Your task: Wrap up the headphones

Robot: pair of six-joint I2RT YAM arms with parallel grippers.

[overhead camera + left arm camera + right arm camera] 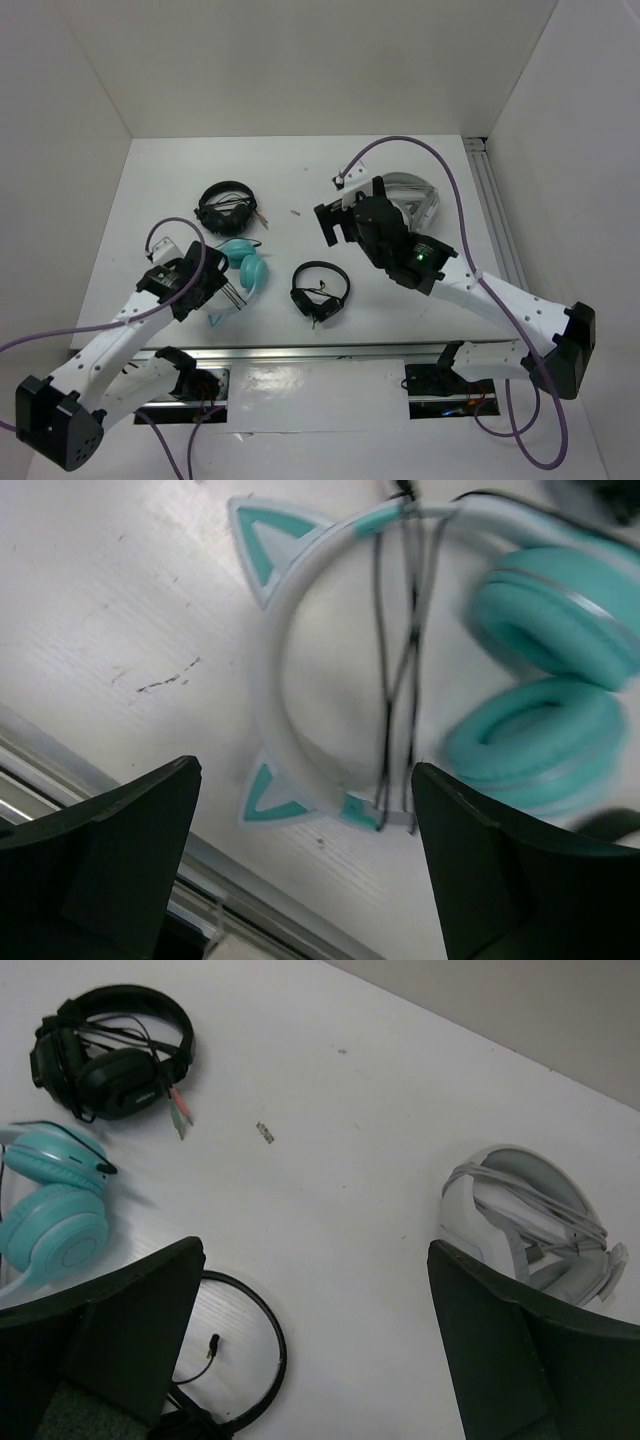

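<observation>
Hovering at the left, the left gripper is spread wide over the headphones, gripping nothing. They lie flat on the white table, toward its near left — smooth white headband, two pointed cat ears, soft-looking teal cushions. The thin black cable crosses the band in several strands, so the wrapping looks largely done; any loose end I can't see. Further right, the right gripper hangs open too, near matte grey-white headphones.

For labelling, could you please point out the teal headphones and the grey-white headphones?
teal headphones (558,615), left wrist view, upper ear cup.
grey-white headphones (525,1172), right wrist view, headband.
</observation>
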